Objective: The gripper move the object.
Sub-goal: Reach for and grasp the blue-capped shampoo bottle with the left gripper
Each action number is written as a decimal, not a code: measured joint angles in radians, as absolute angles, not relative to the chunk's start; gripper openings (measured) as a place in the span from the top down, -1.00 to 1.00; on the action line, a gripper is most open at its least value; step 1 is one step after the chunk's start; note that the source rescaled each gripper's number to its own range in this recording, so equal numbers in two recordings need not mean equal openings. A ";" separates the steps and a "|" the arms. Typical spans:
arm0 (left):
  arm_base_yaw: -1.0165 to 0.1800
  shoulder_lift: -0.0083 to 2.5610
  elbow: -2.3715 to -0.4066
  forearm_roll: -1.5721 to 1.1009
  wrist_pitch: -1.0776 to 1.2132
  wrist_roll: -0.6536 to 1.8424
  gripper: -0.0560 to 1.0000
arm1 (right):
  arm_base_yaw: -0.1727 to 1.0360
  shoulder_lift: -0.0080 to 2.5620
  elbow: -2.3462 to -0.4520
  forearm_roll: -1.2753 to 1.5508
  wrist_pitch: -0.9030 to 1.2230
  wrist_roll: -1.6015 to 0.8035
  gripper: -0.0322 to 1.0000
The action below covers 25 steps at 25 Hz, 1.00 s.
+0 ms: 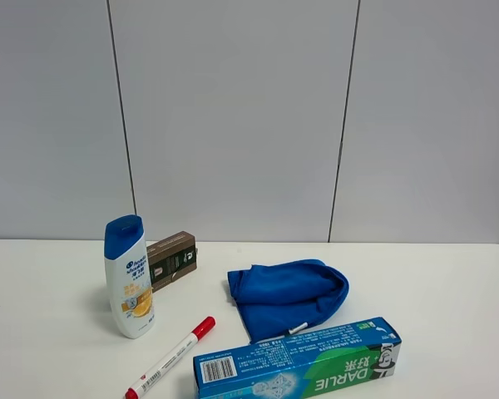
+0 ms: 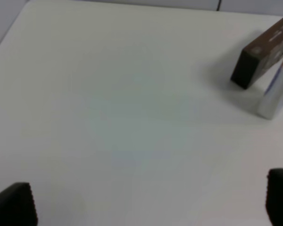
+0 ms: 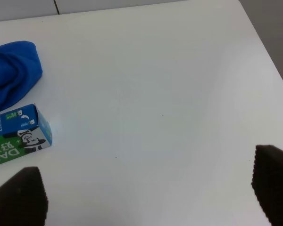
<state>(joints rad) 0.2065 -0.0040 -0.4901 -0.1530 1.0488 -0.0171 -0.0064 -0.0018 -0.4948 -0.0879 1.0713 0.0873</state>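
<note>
The white shampoo bottle point(image 1: 129, 277) with a blue cap and an orange-yellow label stands upright on the left of the table, just in front of the brown box point(image 1: 171, 258). Its lower edge shows in the left wrist view point(image 2: 276, 92), beside the box point(image 2: 266, 52). Neither gripper shows in the exterior high view. The left gripper point(image 2: 146, 203) is open and empty over bare table, well apart from the bottle. The right gripper point(image 3: 148, 190) is open and empty over bare table at the right.
A red-capped white marker point(image 1: 170, 357) lies in front of the bottle. A blue cloth point(image 1: 288, 295) lies in the middle, also in the right wrist view point(image 3: 12, 73). A blue-green toothpaste box point(image 1: 298, 362) lies at the front, its end showing in the right wrist view point(image 3: 19, 136).
</note>
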 joint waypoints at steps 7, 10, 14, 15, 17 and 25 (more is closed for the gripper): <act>0.206 -0.004 -0.501 -0.342 0.846 0.073 -1.00 | -0.006 -0.002 -0.495 -0.088 1.071 0.087 -1.00; 0.206 0.015 -0.503 -0.447 0.769 0.098 -1.00 | -0.006 -0.002 -0.495 -0.088 1.071 0.087 -1.00; 0.206 0.053 -0.503 -0.557 0.757 0.180 -1.00 | -0.006 -0.002 -0.495 -0.088 1.071 0.087 -1.00; 0.206 0.055 -0.503 -0.586 0.752 0.210 -1.00 | -0.006 -0.002 -0.495 -0.088 1.071 0.087 -1.00; 0.206 0.056 -0.503 -0.646 0.743 0.290 -1.00 | -0.006 -0.002 -0.495 -0.088 1.071 0.087 -1.00; 0.206 0.119 -0.489 -0.705 0.742 0.502 -1.00 | -0.006 -0.002 -0.495 -0.088 1.071 0.087 -1.00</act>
<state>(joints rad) 0.2065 0.1192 -0.4893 -0.7048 0.7416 0.5016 -0.0064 -0.0018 -0.4948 -0.0879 1.0713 0.0873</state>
